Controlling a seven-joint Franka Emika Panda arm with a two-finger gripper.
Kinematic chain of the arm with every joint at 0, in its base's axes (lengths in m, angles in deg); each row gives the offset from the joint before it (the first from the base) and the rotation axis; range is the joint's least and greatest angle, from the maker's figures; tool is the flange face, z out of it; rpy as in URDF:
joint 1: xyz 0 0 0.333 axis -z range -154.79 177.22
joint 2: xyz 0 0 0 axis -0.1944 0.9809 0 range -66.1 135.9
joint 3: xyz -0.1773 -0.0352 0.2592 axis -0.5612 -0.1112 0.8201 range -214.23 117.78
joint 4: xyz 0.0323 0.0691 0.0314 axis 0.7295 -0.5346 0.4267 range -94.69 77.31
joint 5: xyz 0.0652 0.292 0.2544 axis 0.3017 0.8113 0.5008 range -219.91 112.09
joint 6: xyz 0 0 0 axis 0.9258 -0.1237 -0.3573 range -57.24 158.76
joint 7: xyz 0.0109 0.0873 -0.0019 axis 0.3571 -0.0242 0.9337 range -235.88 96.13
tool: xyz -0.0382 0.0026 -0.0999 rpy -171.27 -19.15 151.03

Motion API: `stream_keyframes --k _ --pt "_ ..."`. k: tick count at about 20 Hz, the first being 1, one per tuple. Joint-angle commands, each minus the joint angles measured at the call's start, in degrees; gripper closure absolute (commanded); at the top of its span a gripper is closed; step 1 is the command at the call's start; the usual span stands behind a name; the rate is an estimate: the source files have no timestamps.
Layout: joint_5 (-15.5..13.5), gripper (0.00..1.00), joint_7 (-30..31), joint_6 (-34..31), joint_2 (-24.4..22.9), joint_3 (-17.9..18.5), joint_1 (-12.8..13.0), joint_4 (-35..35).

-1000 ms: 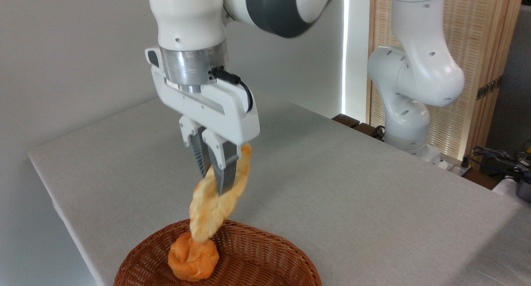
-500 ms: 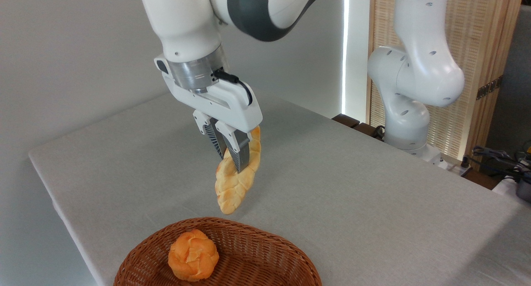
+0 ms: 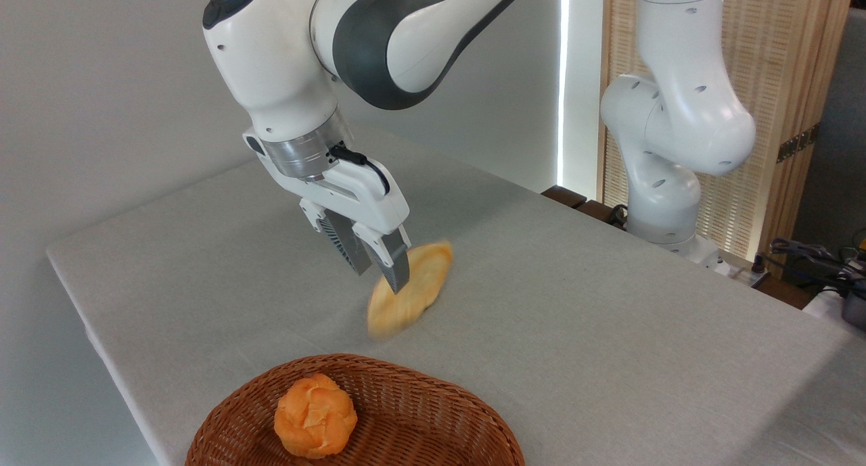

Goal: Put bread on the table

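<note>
The bread (image 3: 414, 291) is a pale golden elongated loaf, blurred by motion and tilted. Its lower end is just above the table (image 3: 575, 317), with a shadow under it. My gripper (image 3: 382, 281) hangs over the table's middle, pointing down and to the right. Its fingers stand a little apart and look sharp while the loaf is smeared. The loaf lies beside and behind the front finger (image 3: 396, 270), and no grip on it shows.
A brown wicker basket (image 3: 433, 412) sits at the table's front edge with a small round orange bun (image 3: 315, 415) inside. A second white robot arm stands at the back right, with cables beyond it.
My gripper carried the bread up out of the basket and back over the table, then lowered. The loaf has swung from hanging upright to tilted and blurred, coming free of the fingers.
</note>
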Motion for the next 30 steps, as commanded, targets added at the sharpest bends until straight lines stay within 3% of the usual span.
stream_keyframes --k 1,6,12,15,30 --pt "0.28 0.0 0.34 0.54 -0.28 0.33 0.19 0.25" --pt "0.46 0.0 0.25 0.72 -0.37 0.59 0.1 2.0" --pt "2.22 0.0 0.25 2.2 -0.2 1.47 -0.6 12.38" --pt "1.6 0.0 0.25 2.83 -0.2 3.23 -0.6 12.29" --pt "1.42 0.0 0.16 2.83 -0.11 3.4 -0.6 12.29"
